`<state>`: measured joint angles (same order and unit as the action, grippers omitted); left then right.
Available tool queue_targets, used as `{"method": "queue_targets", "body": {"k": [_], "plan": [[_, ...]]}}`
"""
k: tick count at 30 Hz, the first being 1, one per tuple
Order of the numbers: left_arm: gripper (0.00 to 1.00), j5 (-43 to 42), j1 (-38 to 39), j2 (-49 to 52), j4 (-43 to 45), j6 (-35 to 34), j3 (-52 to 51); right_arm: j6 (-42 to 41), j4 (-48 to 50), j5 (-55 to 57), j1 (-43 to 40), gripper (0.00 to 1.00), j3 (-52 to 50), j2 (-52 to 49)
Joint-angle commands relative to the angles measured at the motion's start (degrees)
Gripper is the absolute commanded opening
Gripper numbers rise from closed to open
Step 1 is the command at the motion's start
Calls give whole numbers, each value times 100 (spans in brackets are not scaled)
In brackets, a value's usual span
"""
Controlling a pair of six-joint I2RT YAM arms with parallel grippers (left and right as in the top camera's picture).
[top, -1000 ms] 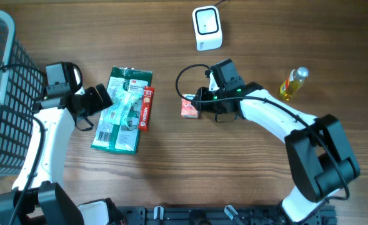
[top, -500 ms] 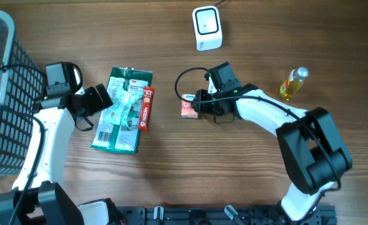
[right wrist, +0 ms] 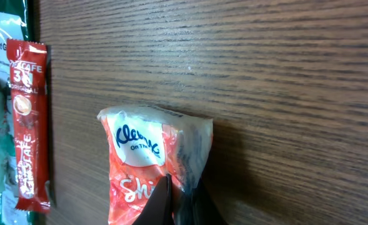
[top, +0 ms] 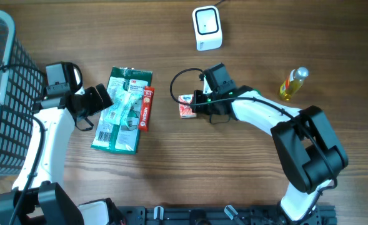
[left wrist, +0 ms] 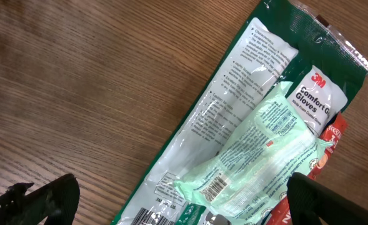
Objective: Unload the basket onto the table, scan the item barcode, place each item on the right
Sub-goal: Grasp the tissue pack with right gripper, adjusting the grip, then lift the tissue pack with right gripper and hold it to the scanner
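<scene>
The right gripper (top: 196, 104) and the Kleenex tissue pack (top: 185, 106) sit slightly further left than a second ago, jaws clenched on the pack's edge, well short of the scanner (top: 207, 26). The left gripper (top: 101, 99) hovers spread wide over the glove packet (top: 122, 115)

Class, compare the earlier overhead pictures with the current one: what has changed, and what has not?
The right claw slid slightly left and shut on the tissue pack, nudging it left too. The left claw stays open over the glove pack; coffee stick, scanner, bottle and basket are unchanged.
</scene>
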<state>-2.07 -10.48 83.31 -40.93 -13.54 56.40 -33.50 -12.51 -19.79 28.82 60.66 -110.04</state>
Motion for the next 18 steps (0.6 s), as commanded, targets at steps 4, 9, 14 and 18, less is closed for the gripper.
{"method": "queue_targets", "body": {"k": [4,9,14,18], "plan": [[100,-46,20,17,2,116,-24,546,332,-3926,-1123,4,13,861],[100,-46,20,17,2,116,-24,675,852,-6629,-1768,4,11,1003],[100,-46,20,17,2,116,-24,481,861,-7324,-1923,4,2,1113],[100,-46,20,17,2,116,-24,216,826,-7326,-2092,4,2,1731]]}}
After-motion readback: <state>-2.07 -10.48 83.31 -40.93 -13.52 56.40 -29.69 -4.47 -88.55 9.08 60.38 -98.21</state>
